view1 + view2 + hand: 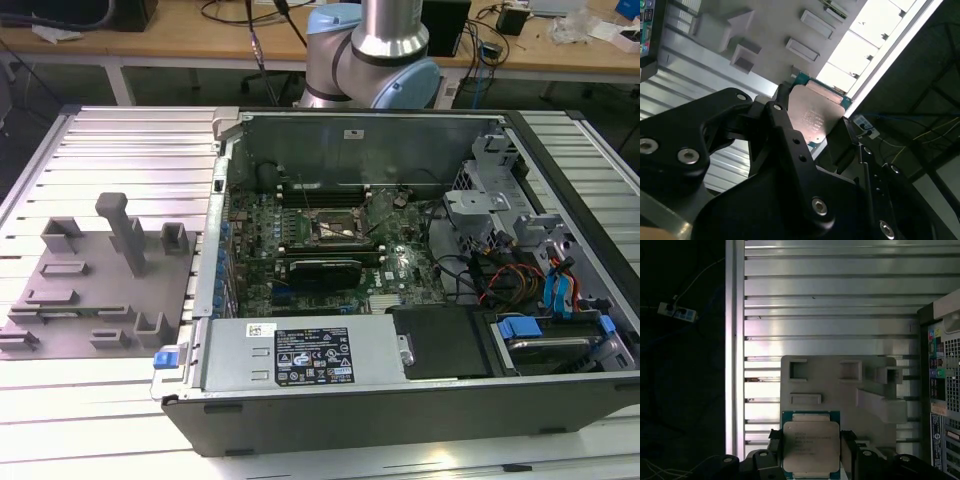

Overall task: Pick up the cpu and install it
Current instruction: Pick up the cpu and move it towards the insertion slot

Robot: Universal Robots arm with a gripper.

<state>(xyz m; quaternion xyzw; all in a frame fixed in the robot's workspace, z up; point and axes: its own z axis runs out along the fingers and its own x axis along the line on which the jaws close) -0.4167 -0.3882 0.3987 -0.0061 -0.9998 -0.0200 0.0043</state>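
Observation:
My gripper (811, 442) is shut on the cpu (811, 452), a flat square chip with a pale metal top and a teal-green border. Black fingers (774, 441) press on two opposite edges of it. In the second wrist view the cpu (816, 116) sits between the same fingers, at the gripper (814, 126). It hangs in the air over the grey fixture plate (840, 390), off to the side of the open computer case (400, 420). In the exterior view the motherboard (400, 268) lies inside the case, with its dark square socket (335, 228) near the middle.
The grey fixture plate (90, 290) with raised blocks and a post lies on the ribbed metal table (100, 140) at the exterior view's left. The arm's base (375, 60) stands behind the case. A power supply (300, 352), drive cages and cables (520, 270) crowd the case.

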